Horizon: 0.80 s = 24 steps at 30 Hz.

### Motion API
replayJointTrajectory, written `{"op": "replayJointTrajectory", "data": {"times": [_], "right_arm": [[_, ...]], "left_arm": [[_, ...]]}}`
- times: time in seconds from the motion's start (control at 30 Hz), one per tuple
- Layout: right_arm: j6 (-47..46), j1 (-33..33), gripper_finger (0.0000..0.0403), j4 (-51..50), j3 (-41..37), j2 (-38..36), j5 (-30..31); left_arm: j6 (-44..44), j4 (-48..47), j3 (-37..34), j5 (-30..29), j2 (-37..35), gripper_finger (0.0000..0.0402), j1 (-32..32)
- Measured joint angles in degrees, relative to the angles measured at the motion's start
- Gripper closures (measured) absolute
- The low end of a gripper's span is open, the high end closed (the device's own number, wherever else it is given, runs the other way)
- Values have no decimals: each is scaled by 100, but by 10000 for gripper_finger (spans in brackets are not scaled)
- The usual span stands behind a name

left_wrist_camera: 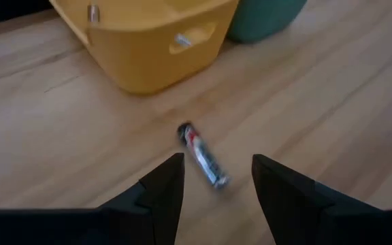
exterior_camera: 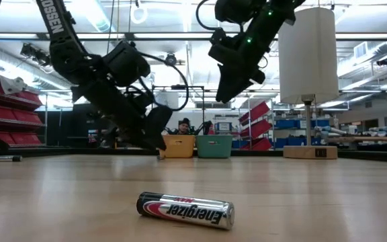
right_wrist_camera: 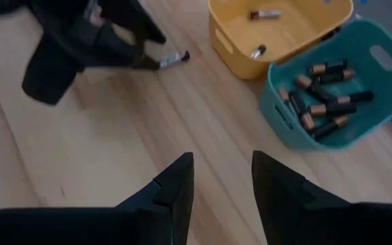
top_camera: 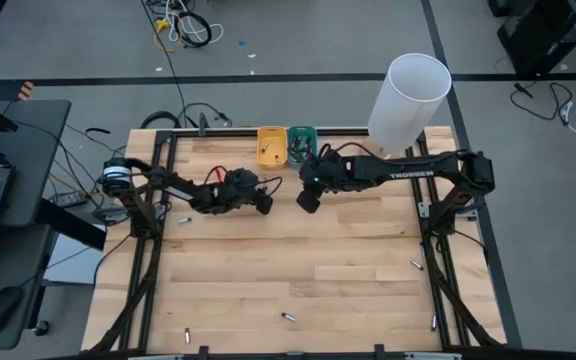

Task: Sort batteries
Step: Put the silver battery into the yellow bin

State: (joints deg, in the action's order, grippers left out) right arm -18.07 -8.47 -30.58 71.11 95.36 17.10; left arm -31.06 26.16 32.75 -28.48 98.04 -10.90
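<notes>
While hovering above table (top_camera: 298,260): both arms, mid-table
right gripper (right_wrist_camera: 222,178): parted, empty, raised near trays
left gripper (left_wrist_camera: 216,178): parted, low, straddling battery
yellow tray (right_wrist_camera: 278,30): two batteries inside
teal tray (right_wrist_camera: 339,88): several batteries
battery (left_wrist_camera: 203,155): flat on wood, beside yellow tray

Two trays (top_camera: 272,146), two arms (top_camera: 408,172), six loose batteries (top_camera: 288,317).

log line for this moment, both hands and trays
left hand: open over loose battery by yellow tray | right hand: open, empty, raised near teal tray | teal tray: several batteries
</notes>
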Motion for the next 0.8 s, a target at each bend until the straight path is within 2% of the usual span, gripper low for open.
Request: {"op": "replayJointTrajectory", "data": {"times": [0.23,0.37,0.5,0.8], "right_arm": [[-405,187,269,-455,0,-79,566],[-655,307,269,-864,0,-138,1026],[-686,378,269,-909,0,-150,1072],[-587,395,269,-903,0,-150,1098]], "left_arm": [[-316,-520,324,-52,-2,214,0],[-559,-1151,525,19,28,214,0],[-587,-1434,644,13,93,214,-18],[-710,-1440,884,-29,474,222,-212]]}}
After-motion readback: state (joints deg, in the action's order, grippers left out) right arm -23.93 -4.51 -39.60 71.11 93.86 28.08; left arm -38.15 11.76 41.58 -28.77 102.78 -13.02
